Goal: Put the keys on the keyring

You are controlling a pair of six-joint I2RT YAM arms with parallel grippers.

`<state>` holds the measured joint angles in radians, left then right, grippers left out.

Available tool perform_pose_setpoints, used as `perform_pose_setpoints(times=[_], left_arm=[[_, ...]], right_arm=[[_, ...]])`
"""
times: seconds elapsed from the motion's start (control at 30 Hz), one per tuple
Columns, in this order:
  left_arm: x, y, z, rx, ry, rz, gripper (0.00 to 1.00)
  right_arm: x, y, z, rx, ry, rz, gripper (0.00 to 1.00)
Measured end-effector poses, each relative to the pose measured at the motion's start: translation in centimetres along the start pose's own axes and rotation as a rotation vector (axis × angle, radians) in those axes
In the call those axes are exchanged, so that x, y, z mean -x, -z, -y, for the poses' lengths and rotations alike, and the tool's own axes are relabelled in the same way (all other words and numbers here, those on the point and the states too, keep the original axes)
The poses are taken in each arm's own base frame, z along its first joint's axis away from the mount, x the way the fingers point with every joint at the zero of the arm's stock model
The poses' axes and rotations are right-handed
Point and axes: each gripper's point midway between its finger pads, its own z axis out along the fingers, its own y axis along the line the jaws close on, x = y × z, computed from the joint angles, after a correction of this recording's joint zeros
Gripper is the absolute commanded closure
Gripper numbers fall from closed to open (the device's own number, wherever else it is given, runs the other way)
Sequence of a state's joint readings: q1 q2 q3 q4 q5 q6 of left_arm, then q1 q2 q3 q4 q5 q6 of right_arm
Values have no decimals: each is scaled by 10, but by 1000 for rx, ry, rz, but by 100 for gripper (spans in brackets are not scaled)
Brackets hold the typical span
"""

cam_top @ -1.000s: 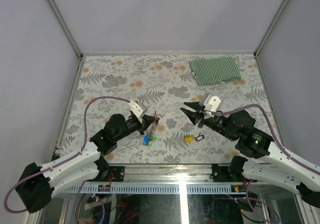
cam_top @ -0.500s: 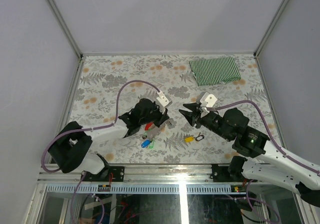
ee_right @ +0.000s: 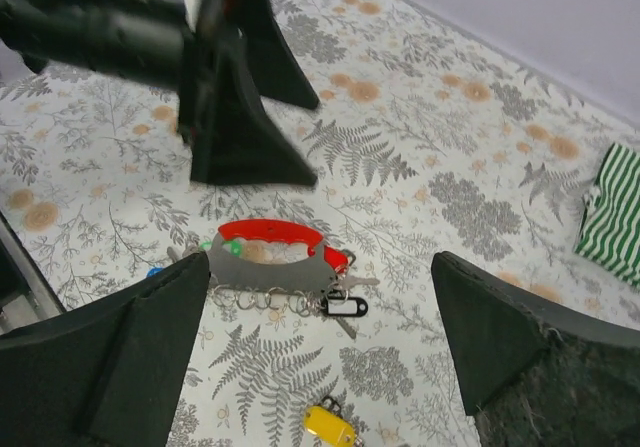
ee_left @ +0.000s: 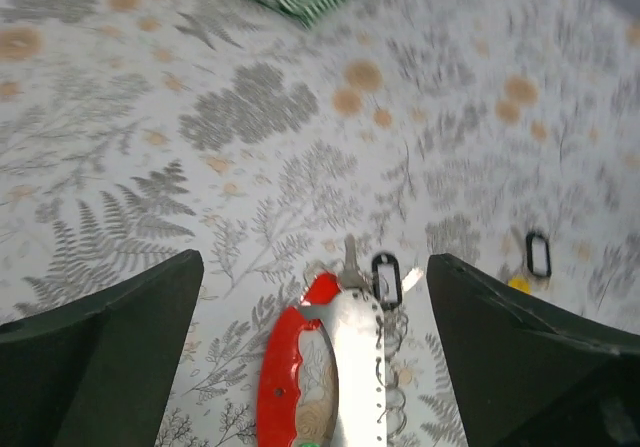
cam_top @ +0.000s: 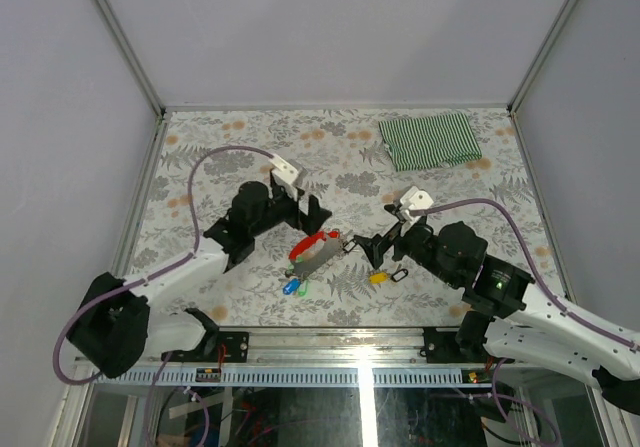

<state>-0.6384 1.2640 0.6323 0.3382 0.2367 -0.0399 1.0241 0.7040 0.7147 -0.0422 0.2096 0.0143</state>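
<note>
The keyring (cam_top: 316, 248), a red curved clip on a silver-grey plate with a row of small rings, lies flat on the table; it also shows in the left wrist view (ee_left: 283, 367) and the right wrist view (ee_right: 268, 233). A black-framed tag (ee_right: 345, 305) and a plain metal key hang at its end. A blue key (cam_top: 291, 287) and a green key (cam_top: 304, 289) lie at its near end. A yellow key (cam_top: 378, 277) lies apart, beside a small black loop (cam_top: 400, 274). My left gripper (cam_top: 306, 210) is open, behind the keyring. My right gripper (cam_top: 377, 246) is open, just right of it.
A folded green-striped cloth (cam_top: 430, 140) lies at the back right. The floral table surface (cam_top: 230, 147) is bounded by grey walls and a metal rail at the near edge.
The left gripper has opened, let go of the keyring and drawn back; the keyring now lies flat on the table. The right gripper has opened wide.
</note>
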Motion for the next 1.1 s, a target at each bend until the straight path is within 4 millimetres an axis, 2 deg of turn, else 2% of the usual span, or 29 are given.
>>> perform_pose_setpoints(times=[0.07, 0.23, 0.33, 0.5, 0.63, 0.7, 0.83, 0.93, 1.0, 1.1], left_arm=[[21, 13, -15, 50, 66, 57, 0], [44, 28, -40, 192, 186, 30, 0], [45, 42, -46, 259, 236, -11, 0], [32, 76, -61, 345, 332, -68, 0], [41, 117, -81, 425, 417, 15, 0], [48, 139, -85, 463, 428, 73, 0], [69, 172, -71, 471, 392, 184, 0], [77, 190, -64, 480, 369, 250, 0], [78, 201, -60, 489, 356, 290, 0], [75, 213, -58, 510, 351, 323, 0]], right_arm=[[-5, 2, 4, -30, -27, -22, 1], [-12, 11, 13, -95, -82, -118, 1], [-14, 11, 15, -128, -125, -171, 1], [-23, 6, 15, -151, -225, -258, 1], [-27, 15, 42, -224, -359, -260, 1], [-17, 29, 54, -262, -401, -194, 1], [20, 74, 59, -258, -428, 15, 1], [41, 105, 68, -288, -436, 148, 1], [43, 118, 75, -322, -439, 194, 1], [32, 123, 83, -372, -432, 191, 1]])
